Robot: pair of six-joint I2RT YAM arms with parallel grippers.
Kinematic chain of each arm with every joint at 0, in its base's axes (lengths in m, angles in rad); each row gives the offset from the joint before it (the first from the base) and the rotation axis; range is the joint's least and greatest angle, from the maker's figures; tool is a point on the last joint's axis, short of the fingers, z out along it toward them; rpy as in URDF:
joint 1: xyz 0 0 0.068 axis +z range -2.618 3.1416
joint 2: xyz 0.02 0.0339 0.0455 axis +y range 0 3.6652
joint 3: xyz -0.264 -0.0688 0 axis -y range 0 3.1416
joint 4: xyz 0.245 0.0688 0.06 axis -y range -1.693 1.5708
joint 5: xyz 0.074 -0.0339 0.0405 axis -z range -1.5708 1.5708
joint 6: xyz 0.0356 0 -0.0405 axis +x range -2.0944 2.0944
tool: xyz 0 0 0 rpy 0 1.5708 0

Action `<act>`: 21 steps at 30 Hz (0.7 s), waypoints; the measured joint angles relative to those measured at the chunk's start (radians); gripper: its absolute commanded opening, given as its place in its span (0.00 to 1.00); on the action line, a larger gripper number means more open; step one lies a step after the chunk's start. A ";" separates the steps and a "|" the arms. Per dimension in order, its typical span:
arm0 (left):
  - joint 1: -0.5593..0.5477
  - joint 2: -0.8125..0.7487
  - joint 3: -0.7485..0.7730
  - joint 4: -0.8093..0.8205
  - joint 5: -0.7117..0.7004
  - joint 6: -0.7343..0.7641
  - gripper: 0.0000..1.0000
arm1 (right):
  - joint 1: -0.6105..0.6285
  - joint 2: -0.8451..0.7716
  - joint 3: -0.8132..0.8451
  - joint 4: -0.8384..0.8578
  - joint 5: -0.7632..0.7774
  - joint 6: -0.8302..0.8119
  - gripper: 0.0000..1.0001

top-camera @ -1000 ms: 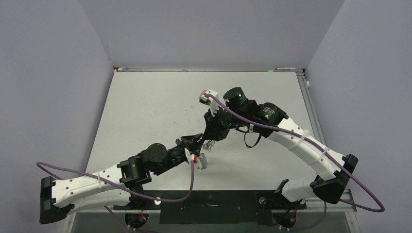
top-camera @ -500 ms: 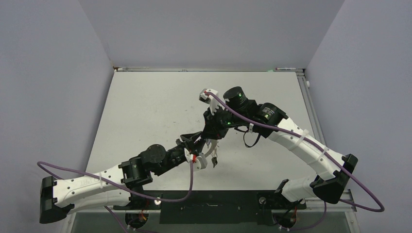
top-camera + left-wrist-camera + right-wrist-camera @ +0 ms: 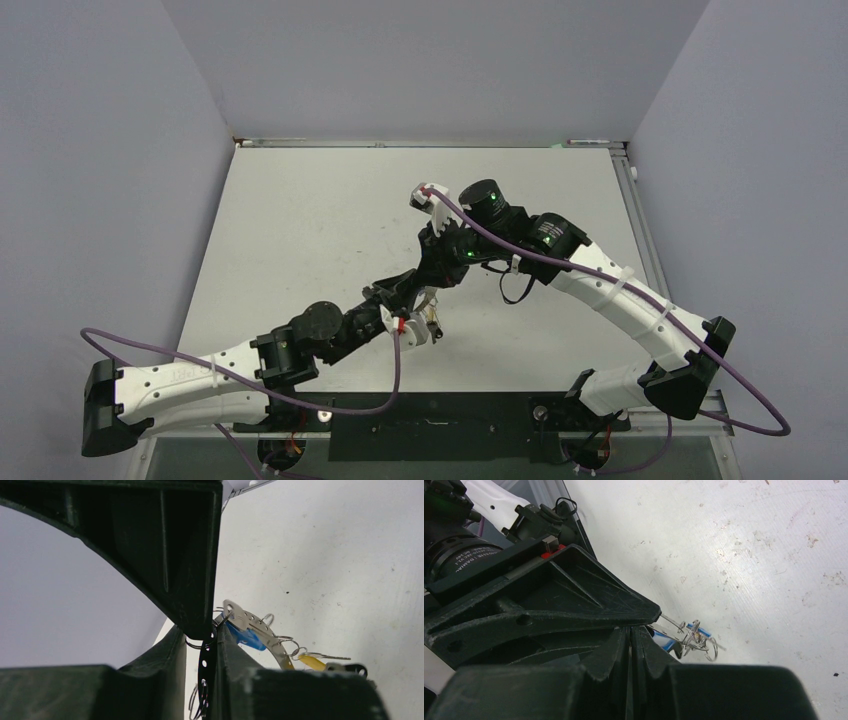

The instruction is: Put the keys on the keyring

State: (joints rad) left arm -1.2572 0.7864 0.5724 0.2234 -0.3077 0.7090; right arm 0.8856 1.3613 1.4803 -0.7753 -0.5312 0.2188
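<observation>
Your two grippers met over the middle of the bench [image 3: 300,200]. Your left gripper [image 3: 214,630] was clamped on the keyring [image 3: 251,624]. Its perforated grey band ran up between the fingers and curved off toward the lower right of the left wrist view. The keys [image 3: 330,657] sat bunched along that band, with a blue tag [image 3: 246,636] just beside the fingers and a yellow tag [image 3: 312,662] further right. Your right gripper [image 3: 630,636] was clenched tight, close against the left gripper's finger. I could not tell whether it pinched anything. Just right of its tips, small rings [image 3: 710,649] dangled above the bench.
</observation>
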 measured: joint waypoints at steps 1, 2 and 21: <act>-0.001 0.000 -0.001 0.001 -0.005 0.001 0.00 | 0.000 0.000 -0.002 0.001 0.000 0.000 0.05; -0.003 0.001 -0.001 0.000 -0.009 0.001 0.00 | 0.000 0.000 -0.003 0.001 0.000 0.000 0.05; -0.006 -0.021 -0.002 0.048 -0.029 -0.104 0.00 | 0.006 -0.025 -0.013 0.052 0.032 0.022 0.26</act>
State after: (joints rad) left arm -1.2629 0.7658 0.5709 0.2718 -0.3370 0.6048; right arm 0.8921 1.3361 1.4673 -0.7231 -0.4988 0.2409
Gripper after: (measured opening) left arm 0.191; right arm 0.304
